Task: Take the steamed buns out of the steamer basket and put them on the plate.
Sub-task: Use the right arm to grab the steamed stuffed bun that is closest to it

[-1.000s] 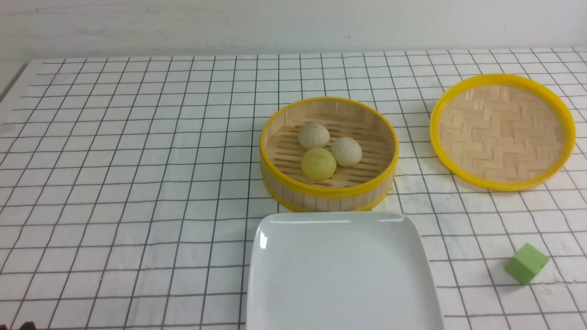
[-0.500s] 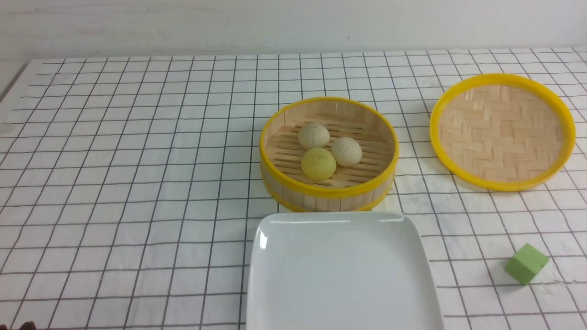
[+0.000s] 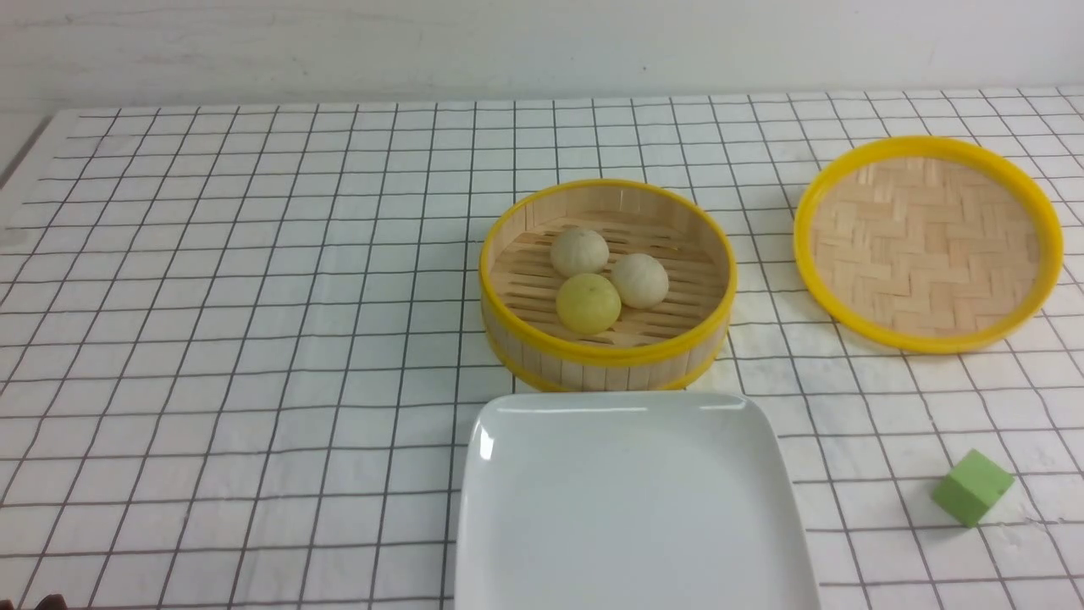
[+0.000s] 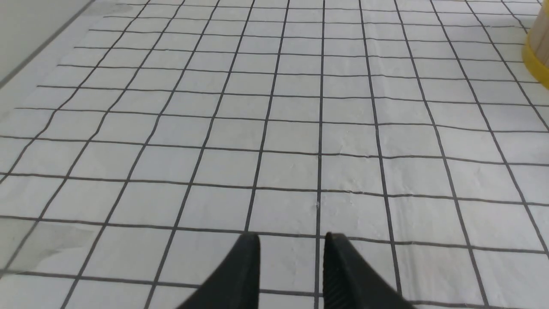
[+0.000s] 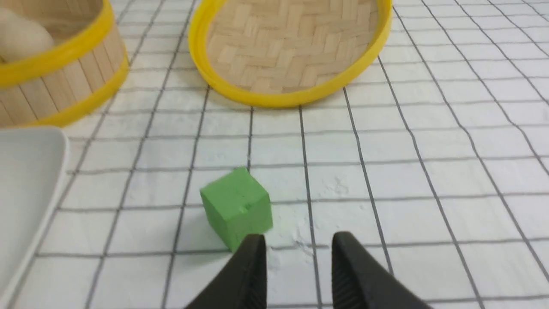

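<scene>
Three steamed buns lie together on the slatted floor of the steamer basket (image 3: 606, 354) mid-table: two off-white ones (image 3: 579, 251) (image 3: 639, 280) and a pale yellow one (image 3: 588, 302). The white plate (image 3: 631, 500) sits bare just in front of the basket. Neither gripper shows in the front view. My left gripper (image 4: 292, 240) hangs open over bare checked cloth, with the basket wall (image 4: 538, 47) at that view's edge. My right gripper (image 5: 299, 240) is open and holds nothing, just in front of the green cube (image 5: 236, 206); the basket (image 5: 64, 81) and plate corner (image 5: 25, 180) also appear there.
The shallow woven lid (image 3: 927, 241) with its yellow rim lies upturned at the right of the basket. A green cube (image 3: 972, 486) rests on the cloth right of the plate. A white wall stands behind the table's far edge.
</scene>
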